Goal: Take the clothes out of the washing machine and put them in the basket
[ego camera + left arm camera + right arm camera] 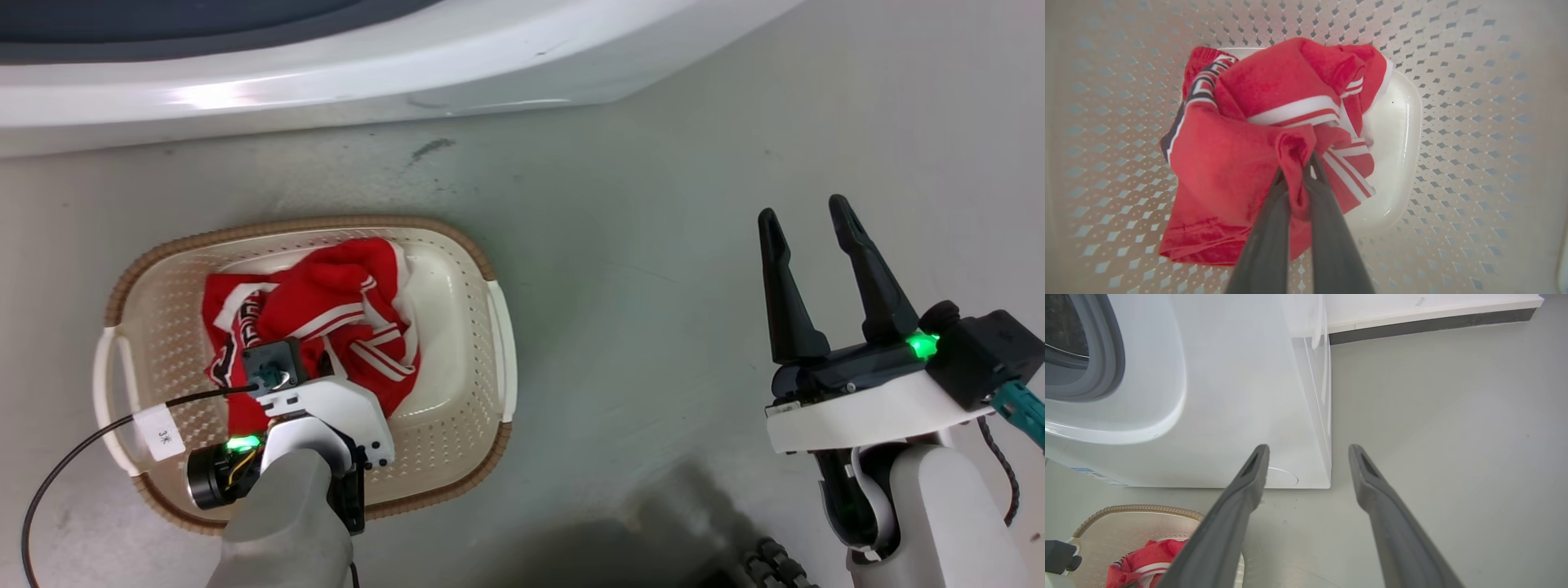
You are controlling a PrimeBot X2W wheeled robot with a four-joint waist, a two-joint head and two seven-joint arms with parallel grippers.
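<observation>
The cream basket (478,384) with a brown rim stands on the floor at the left of the head view. Red clothes (326,314) with white stripes lie bunched on its bottom. My left wrist (318,408) points down at a slant into the basket. In the left wrist view my left gripper (1296,163) is shut on a fold of the clothes (1257,94), low inside the basket (1474,122). My right gripper (804,211) hangs open over bare floor to the right, holding nothing. The washing machine (326,73) spans the top edge; the right wrist view shows its white front (1229,396), with my right gripper (1308,448) open before it.
The machine's grey porthole gasket (1106,355) shows at upper left, and the basket rim (1135,508) at lower left. A dark baseboard (1433,322) runs along the far wall. A black cable with a white tag (159,433) trails from my left wrist.
</observation>
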